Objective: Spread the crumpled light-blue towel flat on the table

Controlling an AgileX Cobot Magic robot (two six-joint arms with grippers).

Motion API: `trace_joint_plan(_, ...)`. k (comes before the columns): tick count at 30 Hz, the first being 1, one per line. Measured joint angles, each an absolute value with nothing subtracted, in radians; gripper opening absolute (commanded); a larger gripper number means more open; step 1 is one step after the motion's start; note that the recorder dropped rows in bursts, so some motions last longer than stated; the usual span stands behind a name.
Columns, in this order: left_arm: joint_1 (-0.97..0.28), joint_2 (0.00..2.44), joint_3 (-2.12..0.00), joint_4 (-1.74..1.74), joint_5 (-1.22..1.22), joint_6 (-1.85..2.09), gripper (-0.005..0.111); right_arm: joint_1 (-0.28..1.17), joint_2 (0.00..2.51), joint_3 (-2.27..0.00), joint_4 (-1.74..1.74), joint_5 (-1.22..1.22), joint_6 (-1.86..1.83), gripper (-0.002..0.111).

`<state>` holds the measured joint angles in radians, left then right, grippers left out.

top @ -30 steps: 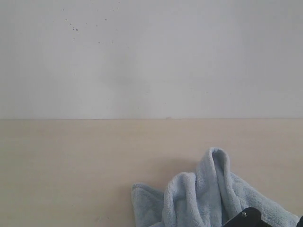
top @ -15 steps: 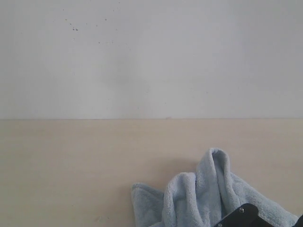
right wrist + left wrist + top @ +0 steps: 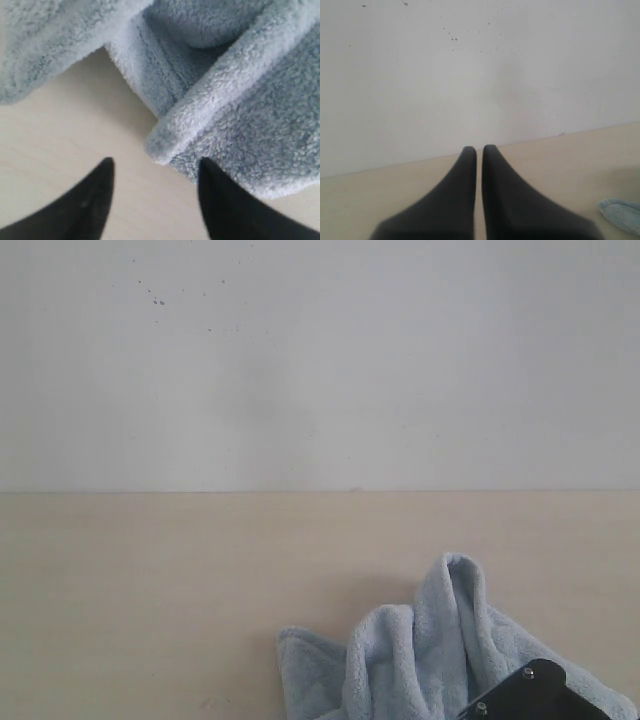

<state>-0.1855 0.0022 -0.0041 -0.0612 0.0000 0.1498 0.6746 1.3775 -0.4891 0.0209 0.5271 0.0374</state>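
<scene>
On the left, the left arm's fingers (image 3: 479, 151) are pressed together on nothing and hang above the bare desk (image 3: 150, 590), pointing toward the white wall (image 3: 320, 360). They are well apart from the cloth, and only a small edge of it shows at the side of that wrist view.

Toward the right, the light-blue towel (image 3: 420, 645) lies crumpled on the near part of the desk, bunched into upright folds. Its heap has the same shape as a second ago, so it is not yet being pulled.

The change is at the far right. The black body of the right arm (image 3: 530, 698) has pushed further in over the towel's near edge and covers more of it than before. In its wrist view the right arm's fingers (image 3: 156, 167) stand apart and low over the desk, with a folded, hemmed corner (image 3: 165, 145) just ahead of the gap and nothing yet between them.

This looks like the approach to a first pinch on that corner. Spreading has not begun.
</scene>
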Motion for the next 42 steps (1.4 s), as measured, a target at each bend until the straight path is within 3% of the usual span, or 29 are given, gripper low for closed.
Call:
trace_joint_plan(12, -0.186, 0.002, -0.004, -0.061, 0.000, 0.150, 0.004, 0.696, 1.514, -0.489, 0.008, 0.441, 0.037, 0.060)
trace_joint_plan(13, -0.186, 0.002, -0.004, -0.061, 0.000, 0.150, 0.004, 0.696, 1.538, -0.489, 0.008, 0.434, 0.037, 0.056)
trace_joint_plan(14, -0.186, 0.002, -0.004, -0.061, 0.000, 0.150, 0.004, 0.696, 1.544, -0.489, 0.006, 0.429, 0.035, 0.042)
trace_joint_plan(16, -0.186, 0.002, -0.004, -0.061, 0.000, 0.150, 0.004, 0.696, 1.551, -0.491, -0.007, 0.427, 0.035, 0.025)
trace_joint_plan(19, -0.186, 0.002, -0.004, -0.061, 0.000, 0.150, 0.004, 0.696, 1.554, -0.491, -0.015, 0.426, 0.035, 0.017)
trace_joint_plan(25, -0.186, 0.002, -0.004, -0.061, 0.000, 0.150, 0.004, 0.696, 1.534, -0.491, -0.017, 0.441, 0.039, 0.014)
trace_joint_plan(42, -0.186, 0.002, -0.004, -0.061, 0.000, 0.150, 0.004, 0.696, 0.983, -0.489, -0.192, 0.717, 0.194, 0.010)
